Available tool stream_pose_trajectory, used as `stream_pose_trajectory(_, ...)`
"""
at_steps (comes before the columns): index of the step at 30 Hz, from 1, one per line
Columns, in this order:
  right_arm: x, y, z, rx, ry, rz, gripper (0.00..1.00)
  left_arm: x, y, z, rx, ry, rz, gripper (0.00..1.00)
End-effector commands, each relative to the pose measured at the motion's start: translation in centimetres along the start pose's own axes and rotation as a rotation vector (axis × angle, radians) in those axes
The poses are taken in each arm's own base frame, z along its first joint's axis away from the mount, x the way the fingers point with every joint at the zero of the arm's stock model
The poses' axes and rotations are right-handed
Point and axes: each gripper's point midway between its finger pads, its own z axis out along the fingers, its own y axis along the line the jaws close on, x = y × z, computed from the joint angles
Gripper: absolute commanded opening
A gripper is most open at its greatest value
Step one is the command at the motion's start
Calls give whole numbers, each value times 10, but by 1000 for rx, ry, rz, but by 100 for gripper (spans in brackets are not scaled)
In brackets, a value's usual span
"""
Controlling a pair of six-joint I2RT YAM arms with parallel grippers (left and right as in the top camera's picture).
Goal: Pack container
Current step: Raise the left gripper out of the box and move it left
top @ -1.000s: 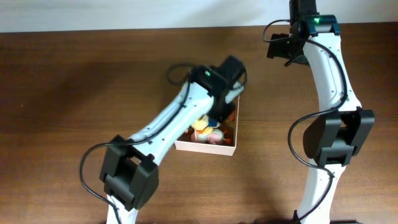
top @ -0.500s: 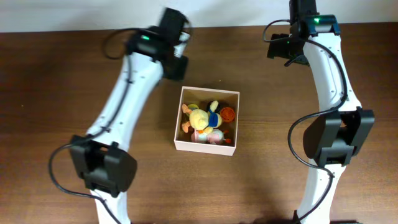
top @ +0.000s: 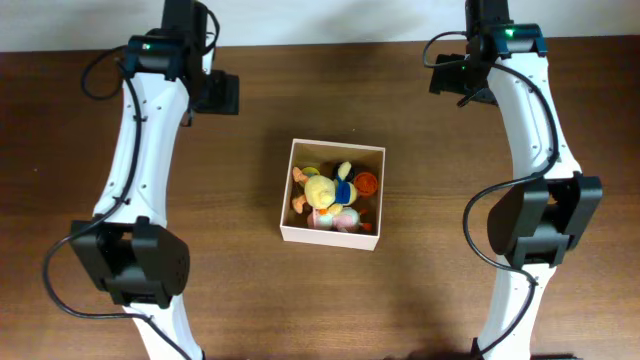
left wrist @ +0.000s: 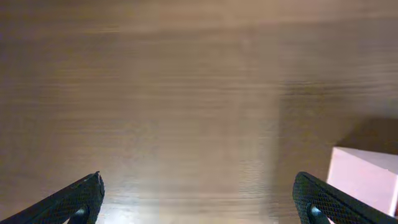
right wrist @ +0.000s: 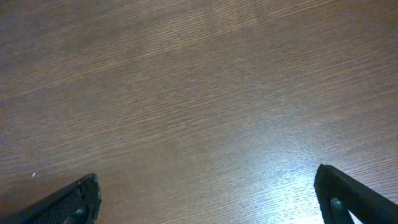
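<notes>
The container (top: 328, 236), a square white-walled box with a tan inside, sits mid-table. Inside lie small toys: a yellow plush duck (top: 323, 188), an orange piece (top: 368, 182) and a pink one (top: 344, 217). My left gripper (top: 214, 92) hangs over bare wood at the back left, well clear of the box. It is open with nothing between its fingers (left wrist: 198, 186), and a white corner of the container (left wrist: 367, 177) shows at the lower right of the left wrist view. My right gripper (top: 455, 78) is at the back right, open and empty (right wrist: 206, 180) over bare table.
The dark wooden table (top: 480, 300) surrounds the box. A pale wall edge (top: 330, 20) runs along the back. Both arm bases stand near the front edge, left (top: 130, 265) and right (top: 535, 225).
My left arm has lifted out of the container and swung to the back left, its jaws opening on the way. The right arm has not moved.
</notes>
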Motion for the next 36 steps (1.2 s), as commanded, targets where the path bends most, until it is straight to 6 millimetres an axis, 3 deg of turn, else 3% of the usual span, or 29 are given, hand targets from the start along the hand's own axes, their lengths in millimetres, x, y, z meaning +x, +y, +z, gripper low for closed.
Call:
stream_pose_trajectory(1, 2, -2, 3, 5, 8, 10, 99, 0, 15, -10, -52, -3, -4, 99)
stream_pose_trajectory(5, 2, -2, 3, 5, 8, 10, 99, 0, 28, -11, -129, -8, -26, 99)
stream_pose_trajectory(9, 2, -2, 3, 5, 8, 10, 99, 6, 41, -26, -171, -4, -35, 99)
stream_pose_trajectory(18, 2, -2, 3, 5, 8, 10, 99, 4, 85, -106, -193, -173, -151, 99)
stream_pose_trajectory(25, 2, -2, 3, 5, 8, 10, 99, -10, 125, -175, -195, -428, -250, 99)
stream_pose_trajectory(31, 2, -2, 3, 5, 8, 10, 99, -13, 129, -195, -214, -593, -236, 99)
stream_pose_trajectory(36, 2, -2, 3, 5, 8, 10, 99, 11, 128, -191, -225, -702, -257, 99)
